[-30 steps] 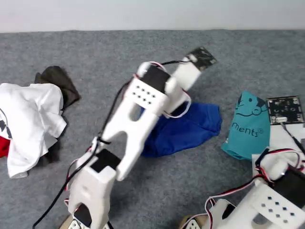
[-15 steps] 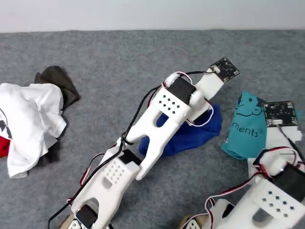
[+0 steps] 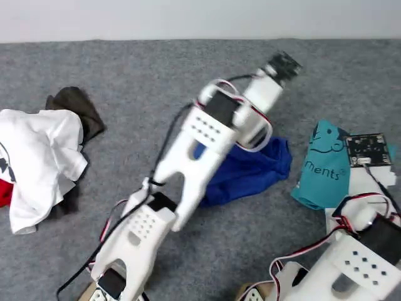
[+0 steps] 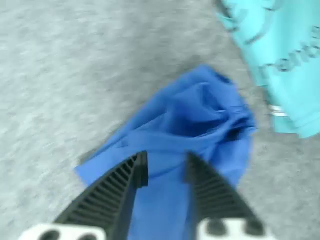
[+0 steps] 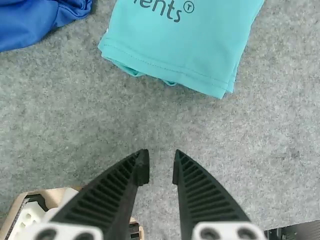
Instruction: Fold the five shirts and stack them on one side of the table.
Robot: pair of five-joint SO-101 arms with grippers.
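Observation:
A crumpled blue shirt (image 3: 250, 172) lies mid-table, partly under the left arm (image 3: 207, 135). In the left wrist view my left gripper (image 4: 166, 167) hovers over the blue shirt (image 4: 200, 115), jaws a little apart with blue cloth showing between them. A folded teal shirt (image 3: 322, 166) lies just right of it. My right gripper (image 5: 159, 162) is narrowly open over bare carpet, just short of the teal shirt (image 5: 185, 45). At the far left a white shirt (image 3: 41, 157) lies over a dark shirt (image 3: 78, 106), with a red one (image 3: 5, 191) at the edge.
Grey carpet (image 3: 125, 63) covers the table. The right arm's base (image 3: 351, 263) fills the front right corner. A corner of the blue shirt (image 5: 35, 17) appears in the right wrist view. A pale wall runs along the far edge.
The left arm swung right over the blue shirt, then back toward the far side. The shirt lies as before. The right arm barely moved.

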